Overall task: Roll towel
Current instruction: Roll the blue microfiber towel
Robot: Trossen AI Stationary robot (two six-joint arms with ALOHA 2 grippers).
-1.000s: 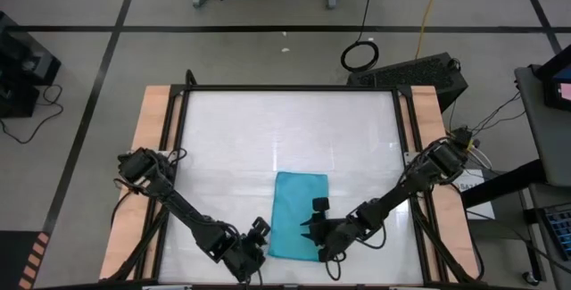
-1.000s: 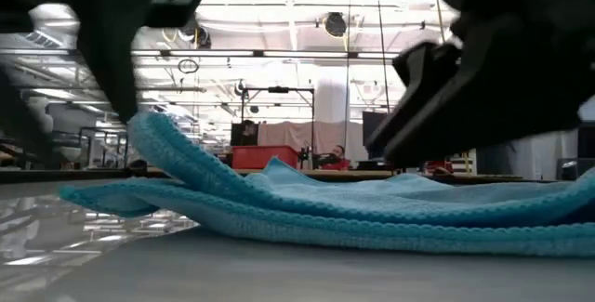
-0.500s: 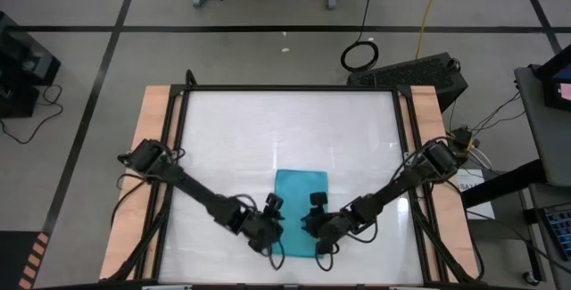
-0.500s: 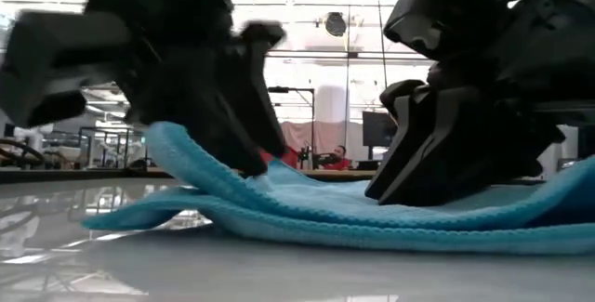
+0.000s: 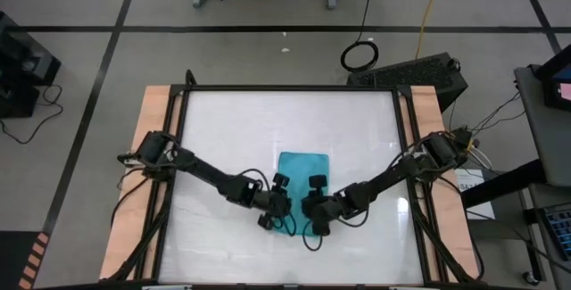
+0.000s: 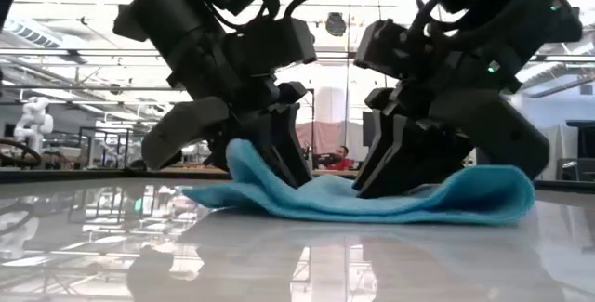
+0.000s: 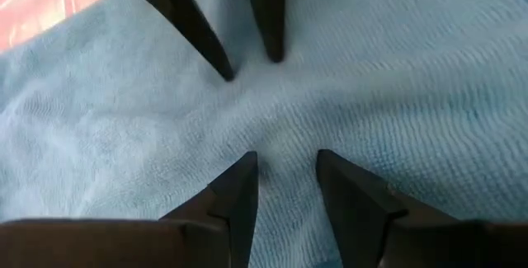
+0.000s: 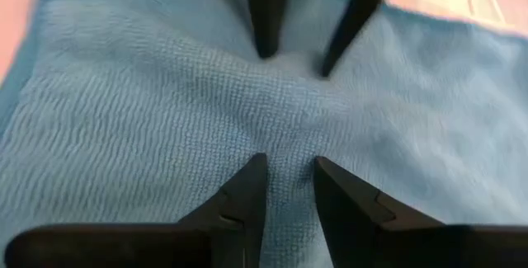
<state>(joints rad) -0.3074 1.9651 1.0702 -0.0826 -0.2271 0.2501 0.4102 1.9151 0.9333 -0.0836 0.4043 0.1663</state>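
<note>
the table (image 5: 223, 129) carries the towel (image 5: 303, 167) near its front middle, folded; the left gripper (image 5: 282, 211) and right gripper (image 5: 303, 211) meet on its near edge, each with part-open fingers resting on the cloth

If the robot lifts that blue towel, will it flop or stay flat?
Probably flop: the towel already bends in soft folds. It looks light and thin. Its ribbed weave likely grips rather than slips.
</note>
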